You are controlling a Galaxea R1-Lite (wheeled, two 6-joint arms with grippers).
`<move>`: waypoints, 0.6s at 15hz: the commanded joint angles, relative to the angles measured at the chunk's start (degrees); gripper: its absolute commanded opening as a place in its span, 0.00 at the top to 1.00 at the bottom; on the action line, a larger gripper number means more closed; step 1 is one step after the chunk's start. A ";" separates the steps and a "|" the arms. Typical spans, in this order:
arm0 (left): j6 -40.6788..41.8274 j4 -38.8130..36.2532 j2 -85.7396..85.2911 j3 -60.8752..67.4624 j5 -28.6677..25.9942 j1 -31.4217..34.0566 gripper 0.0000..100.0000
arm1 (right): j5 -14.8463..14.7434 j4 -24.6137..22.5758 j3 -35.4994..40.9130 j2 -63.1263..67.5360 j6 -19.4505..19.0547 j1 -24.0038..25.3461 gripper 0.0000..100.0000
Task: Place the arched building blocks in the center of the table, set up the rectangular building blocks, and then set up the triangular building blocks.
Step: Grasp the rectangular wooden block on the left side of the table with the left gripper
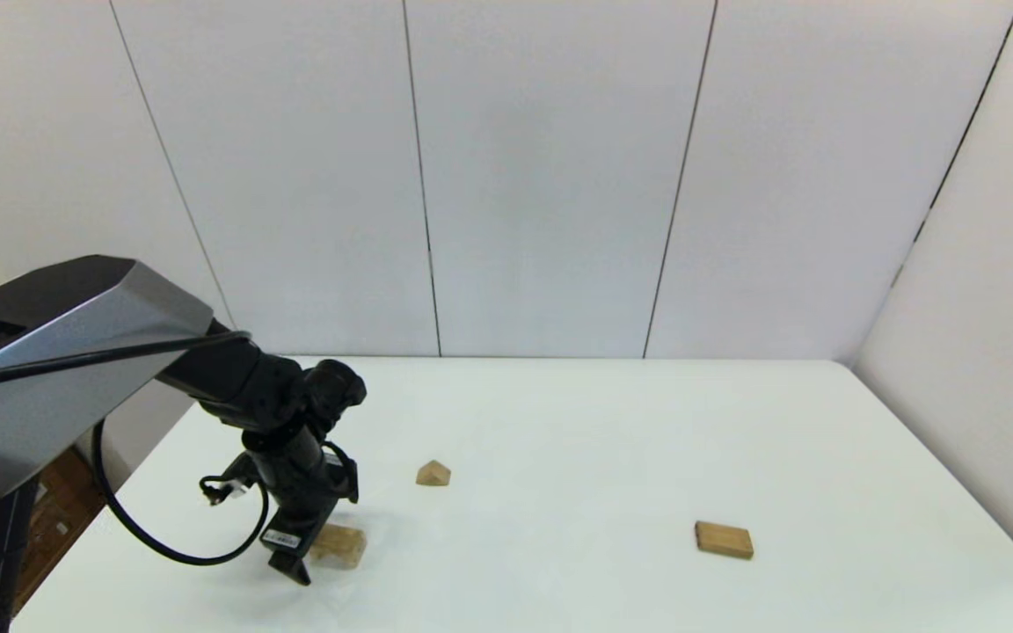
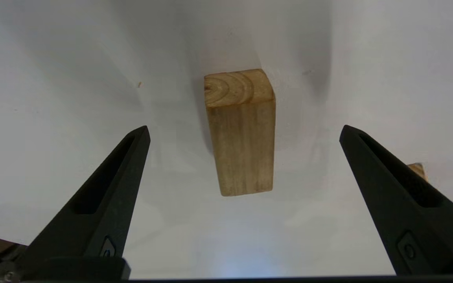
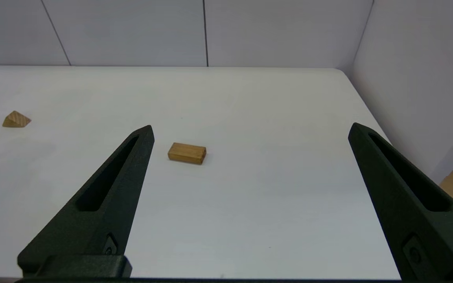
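The white counter (image 1: 612,440) carries three wooden blocks, well apart. The left tool (image 2: 244,157) hangs over the arched block (image 2: 242,133) near the counter's left front, fingers spread wide and holding nothing, probably lining up to carry it to the centre. The rectangular block (image 1: 724,539) lies flat to the right, and the triangular block (image 1: 433,474) sits between. The head view half hides the arched block; the left wrist view shows it whole, though not its cut-out. The right tool (image 3: 250,157), parked out of the head view, gapes empty.

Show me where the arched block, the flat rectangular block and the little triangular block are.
arched block (image 2: 242,133): left wrist view, on its long wooden face.
rectangular block (image 1: 724,539): head view, on its top face.
triangular block (image 1: 433,474): head view, on its sloped face.
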 commanded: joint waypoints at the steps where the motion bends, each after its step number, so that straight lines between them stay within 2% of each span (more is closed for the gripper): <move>1: -1.45 1.88 0.40 -1.28 -0.04 -0.01 0.00 | 0.00 0.00 0.00 -0.01 -0.01 0.00 0.00; 5: -1.45 5.74 0.75 -1.10 -0.22 -0.36 0.00 | 0.00 0.00 0.00 -0.01 -0.01 0.00 0.00; 9: -3.29 6.09 0.92 -1.63 -0.66 -0.45 0.00 | 0.00 0.00 0.00 -0.01 -0.01 0.00 0.00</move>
